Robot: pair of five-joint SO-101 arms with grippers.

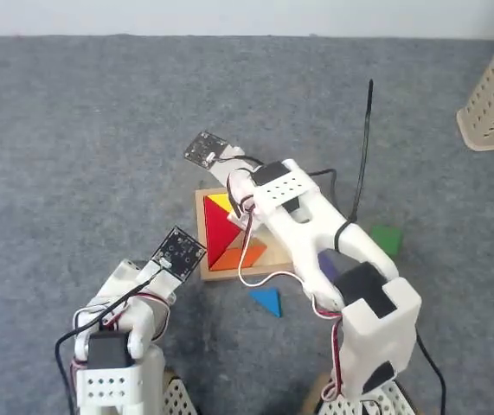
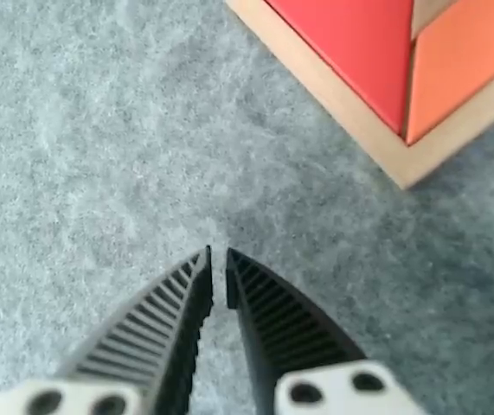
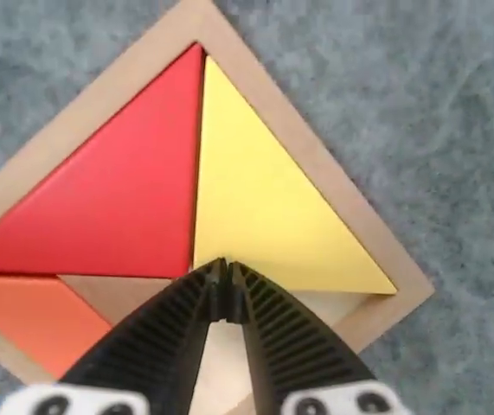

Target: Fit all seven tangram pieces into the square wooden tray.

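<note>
Closed tip to tip on the right gripper [image 3: 227, 270], with nothing between the jaws. Poised directly over the tray [image 3: 316, 164], at the spot where the red triangle [image 3: 117, 199] and the yellow triangle [image 3: 264, 207] meet the bare wood [image 3: 117, 294] of the tray floor. Probably held shut there to press or nudge with one blunt point rather than to pick anything up.

Nearly closed as well on the left gripper [image 2: 218, 255], just a thin slit between the jaws and nothing gripped. Parked low over the grey surface [image 2: 82, 130] just off a corner of the tray, likely to stay clear of the working arm.

Inside the tray: both big triangles side by side along a shared edge, filling one half so the small shapes can pack into the rest. Also an orange piece [image 3: 22, 316] touching one of the red triangle's short sides.

Outside the tray, on the surface: a blue triangle [image 1: 267, 300] just beside its near edge, a green piece [image 1: 388, 239] farther off, and what looks like a purple piece [image 1: 326, 262], mostly covered by the arm. By this count roughly half of the job is done.
</note>
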